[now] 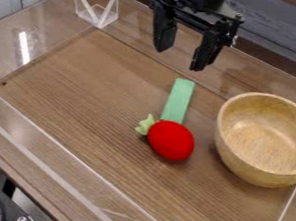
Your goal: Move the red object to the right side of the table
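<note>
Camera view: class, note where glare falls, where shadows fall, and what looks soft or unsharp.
Camera view: glare streaks the clear acrylic walls at left; the wooden bowl and red object cast soft shadows on the table; the open gripper looks slightly soft.

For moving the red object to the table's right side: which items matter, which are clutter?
Matter: red object, table, gripper (open, above the table, holding nothing).
Clutter: green block, wooden bowl.

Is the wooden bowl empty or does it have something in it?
Empty. The wooden bowl shows only bare wood inside; the red object lies on the table beside it.
</note>
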You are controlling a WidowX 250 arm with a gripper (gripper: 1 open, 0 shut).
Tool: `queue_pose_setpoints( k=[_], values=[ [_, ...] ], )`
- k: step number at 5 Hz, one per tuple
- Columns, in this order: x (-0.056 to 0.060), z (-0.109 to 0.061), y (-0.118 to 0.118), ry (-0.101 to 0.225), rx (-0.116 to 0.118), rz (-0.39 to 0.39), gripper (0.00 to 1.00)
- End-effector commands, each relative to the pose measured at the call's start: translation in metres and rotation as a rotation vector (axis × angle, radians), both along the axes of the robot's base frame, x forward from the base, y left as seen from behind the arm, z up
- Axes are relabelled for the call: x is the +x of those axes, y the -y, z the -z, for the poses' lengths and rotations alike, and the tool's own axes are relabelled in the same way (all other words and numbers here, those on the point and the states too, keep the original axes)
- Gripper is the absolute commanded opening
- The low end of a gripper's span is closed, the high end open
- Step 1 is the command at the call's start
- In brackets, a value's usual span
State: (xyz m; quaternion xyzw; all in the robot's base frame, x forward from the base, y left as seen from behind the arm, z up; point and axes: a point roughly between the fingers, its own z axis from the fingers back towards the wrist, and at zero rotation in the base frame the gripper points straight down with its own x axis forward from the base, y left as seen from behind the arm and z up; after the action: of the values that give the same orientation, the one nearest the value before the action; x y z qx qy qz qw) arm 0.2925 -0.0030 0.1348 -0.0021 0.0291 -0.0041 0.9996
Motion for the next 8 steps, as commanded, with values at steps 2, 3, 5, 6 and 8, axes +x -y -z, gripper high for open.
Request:
queue_pose_setpoints(
  k=[2, 3, 5, 6, 8],
  values=[
    [0.041, 0.003, -0.028, 0.113, 0.005, -0.027, 1.0],
    [0.042, 0.003, -0.051, 0.176, 0.016, -0.076, 1.0],
    [0.061, -0.002, -0.089, 0.266, 0.017, -0.082, 1.0],
    [0.075, 0.0, -0.096, 0.283, 0.008, -0.061, 1.0],
    [0.073, 0.021, -0.093, 0.282, -0.006, -0.005, 1.0]
  ],
)
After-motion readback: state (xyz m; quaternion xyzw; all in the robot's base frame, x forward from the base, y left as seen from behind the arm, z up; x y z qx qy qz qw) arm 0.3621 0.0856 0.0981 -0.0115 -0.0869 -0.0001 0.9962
